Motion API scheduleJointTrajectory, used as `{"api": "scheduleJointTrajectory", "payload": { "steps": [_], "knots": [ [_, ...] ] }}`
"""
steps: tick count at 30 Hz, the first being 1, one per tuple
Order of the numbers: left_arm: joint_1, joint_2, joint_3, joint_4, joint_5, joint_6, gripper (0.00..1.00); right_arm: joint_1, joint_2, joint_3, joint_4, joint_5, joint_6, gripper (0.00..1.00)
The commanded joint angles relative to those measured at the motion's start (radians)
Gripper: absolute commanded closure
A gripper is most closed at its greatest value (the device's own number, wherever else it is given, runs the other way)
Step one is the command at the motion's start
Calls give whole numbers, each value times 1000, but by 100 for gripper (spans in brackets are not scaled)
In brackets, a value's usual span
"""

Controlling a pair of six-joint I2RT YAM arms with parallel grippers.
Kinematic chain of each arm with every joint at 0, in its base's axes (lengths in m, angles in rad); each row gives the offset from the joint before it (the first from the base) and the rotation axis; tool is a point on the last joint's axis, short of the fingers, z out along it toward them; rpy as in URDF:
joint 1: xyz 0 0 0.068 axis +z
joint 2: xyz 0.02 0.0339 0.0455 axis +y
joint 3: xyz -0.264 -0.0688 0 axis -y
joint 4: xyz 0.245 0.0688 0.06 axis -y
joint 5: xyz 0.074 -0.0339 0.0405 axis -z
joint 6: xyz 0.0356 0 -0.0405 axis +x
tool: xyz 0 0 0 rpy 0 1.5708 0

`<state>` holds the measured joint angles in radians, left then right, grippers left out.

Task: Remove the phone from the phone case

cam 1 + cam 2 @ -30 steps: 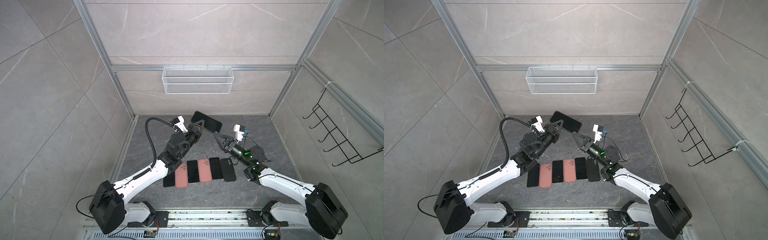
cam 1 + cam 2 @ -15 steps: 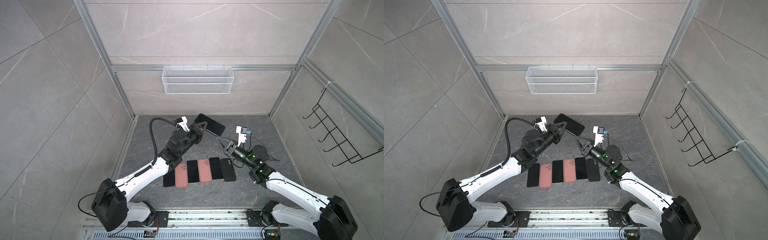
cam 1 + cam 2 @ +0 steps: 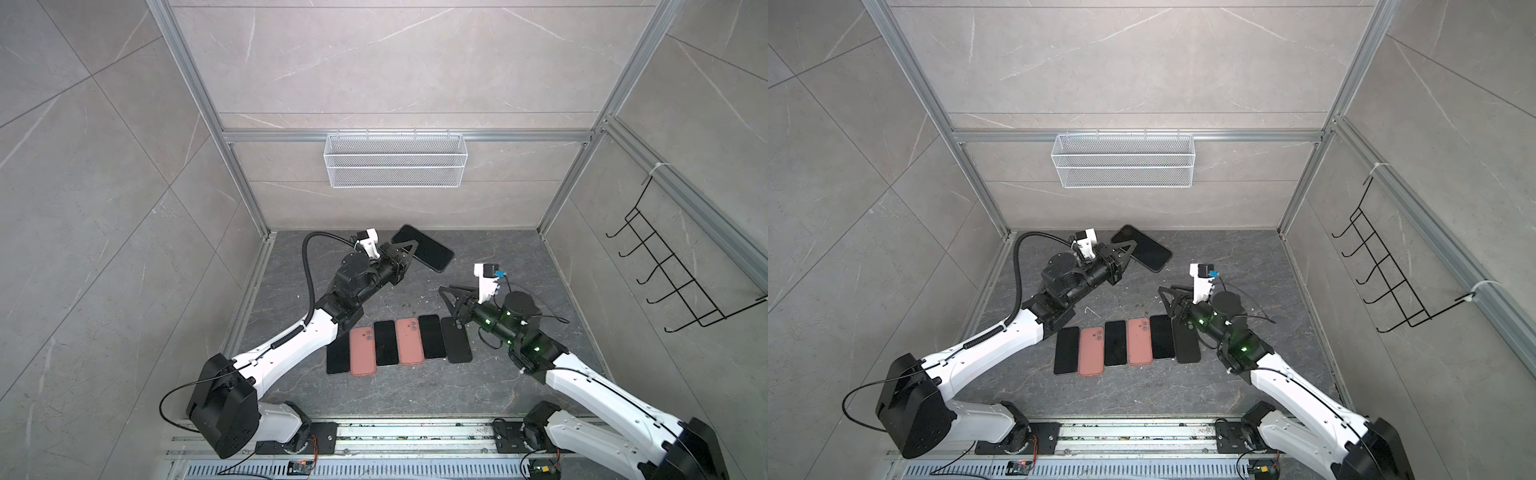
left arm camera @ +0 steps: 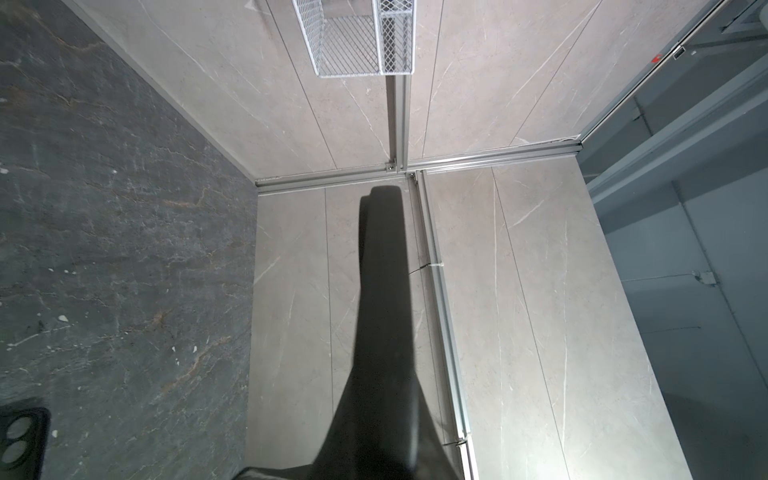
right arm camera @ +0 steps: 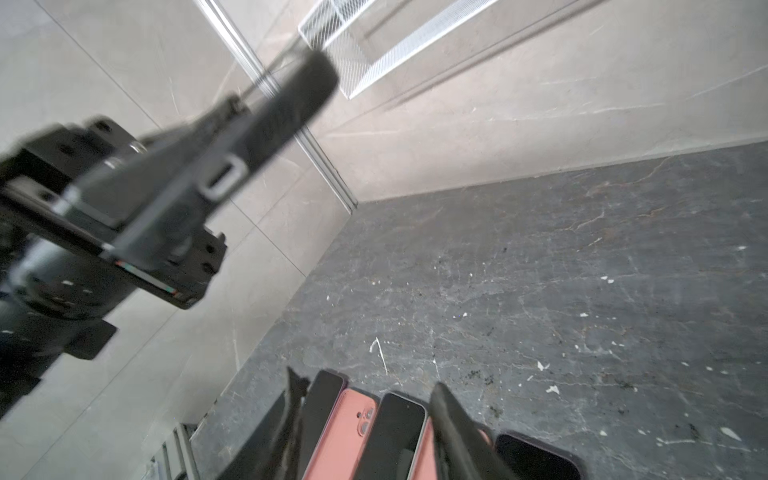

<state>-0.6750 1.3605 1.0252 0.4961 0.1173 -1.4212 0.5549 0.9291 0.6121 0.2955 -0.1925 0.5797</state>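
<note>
The fingers (image 3: 404,246) of the left gripper (image 3: 409,250) pinch the black phone (image 3: 432,254) by one long edge in both top views. They hold it near the back wall, well apart from the row of black and pink handsets (image 3: 409,341) on the dark tabletop. The phone seems one piece with its case (image 3: 448,267) — so the removal itself looks not yet done. The right gripper (image 3: 448,304) hangs empty near the row's right end, fingers spread. The screen faces up, and the long axis runs diagonally, far-left to near-right. The left wrist view shows only a dark tapering shape (image 4: 382,332) — finger or phone, it cannot be told. In the right wrist view the cased phone's port end faces the camera and its long axis leads off toward the wire basket (image 5: 374,54). The right gripper's fingers (image 5: 455,419) stand apart, gripping nothing.
</note>
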Motion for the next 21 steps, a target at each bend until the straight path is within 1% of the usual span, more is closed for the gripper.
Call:
{"api": "scheduleJointTrajectory", "payload": {
  "steps": [1, 3, 5, 8, 10, 21],
  "knots": [
    [20, -71, 38, 32, 30, 90, 100, -39, -52, 8, -9, -115, 119, 31],
    [21, -77, 2, 70, 10, 85, 100, -41, -30, 9, 107, -185, 216, 26],
    [23, -74, -8, 87, 8, 81, 100, -40, 24, 11, 239, -246, 322, 24],
    [23, -60, -7, 112, 18, 68, 100, -41, 130, 20, 442, -323, 458, 25],
    [22, -58, -6, 113, 21, 68, 100, -40, 177, 24, 532, -339, 528, 28],
    [20, -48, -26, 137, 13, 59, 100, -41, 298, 17, 711, -315, 648, 43]
  ]
}}
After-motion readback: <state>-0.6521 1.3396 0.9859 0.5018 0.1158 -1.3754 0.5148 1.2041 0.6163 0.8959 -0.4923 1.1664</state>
